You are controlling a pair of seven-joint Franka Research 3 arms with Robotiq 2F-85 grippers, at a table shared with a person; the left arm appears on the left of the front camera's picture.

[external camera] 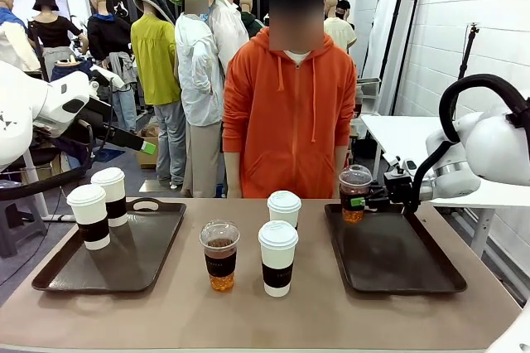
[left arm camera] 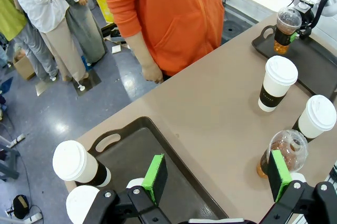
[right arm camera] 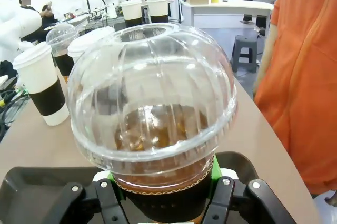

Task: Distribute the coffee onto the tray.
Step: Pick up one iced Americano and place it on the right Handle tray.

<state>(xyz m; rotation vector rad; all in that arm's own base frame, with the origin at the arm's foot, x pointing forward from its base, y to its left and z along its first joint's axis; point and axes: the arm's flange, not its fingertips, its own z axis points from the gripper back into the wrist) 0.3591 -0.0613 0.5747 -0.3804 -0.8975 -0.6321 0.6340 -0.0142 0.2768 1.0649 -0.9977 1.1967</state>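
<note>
Gripping a clear dome-lidded plastic cup of brown liquid (right arm camera: 152, 103), your right gripper (external camera: 359, 201) has it at the far corner of the dark brown right-hand tray (external camera: 397, 258), on the side nearest the table's middle.
Your jaws clamp the cup's dark band under the ribbed dome; whether its base touches the tray is unclear. Your left gripper (left arm camera: 217, 176) hangs open above the dark brown left-hand tray (external camera: 141, 253), which carries two white lidded paper cups with dark bands (external camera: 89, 216). Between the trays stand a second clear domed cup (external camera: 220, 255) and two more white banded cups (external camera: 277, 258).
</note>
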